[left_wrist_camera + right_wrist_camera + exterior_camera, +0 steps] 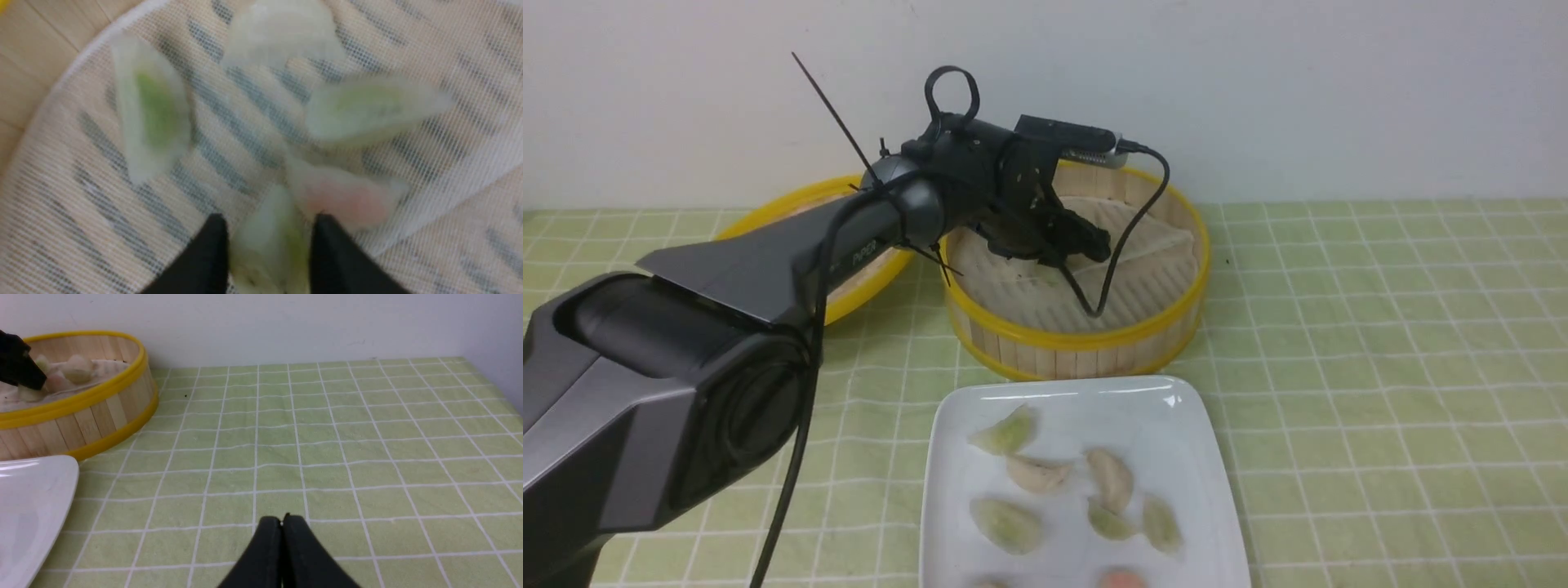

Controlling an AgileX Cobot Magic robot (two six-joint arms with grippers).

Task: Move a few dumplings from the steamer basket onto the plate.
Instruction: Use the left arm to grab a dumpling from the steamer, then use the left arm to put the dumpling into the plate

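My left gripper (1086, 245) reaches down inside the steamer basket (1086, 339), onto its white liner (1029, 294). In the left wrist view its black fingers (267, 218) press both sides of a pale green dumpling (265, 245). Two more green dumplings (155, 110) (367, 108) lie on the liner beyond it, and a pinkish one (347, 200) touches the right finger. The white plate (1176, 425) in front of the basket holds several dumplings, among them green ones (1009, 431) (1006, 524). My right gripper (282, 518) hangs shut and empty over the tablecloth.
The shallow yellow-rimmed lid (768, 214) lies left of the basket, behind my left arm. A pale whitish dumpling (282, 32) sits at the far side of the liner. Beige dumplings (1037, 474) and a pink one (1121, 578) share the plate. A green checked cloth (1380, 327) covers the table.
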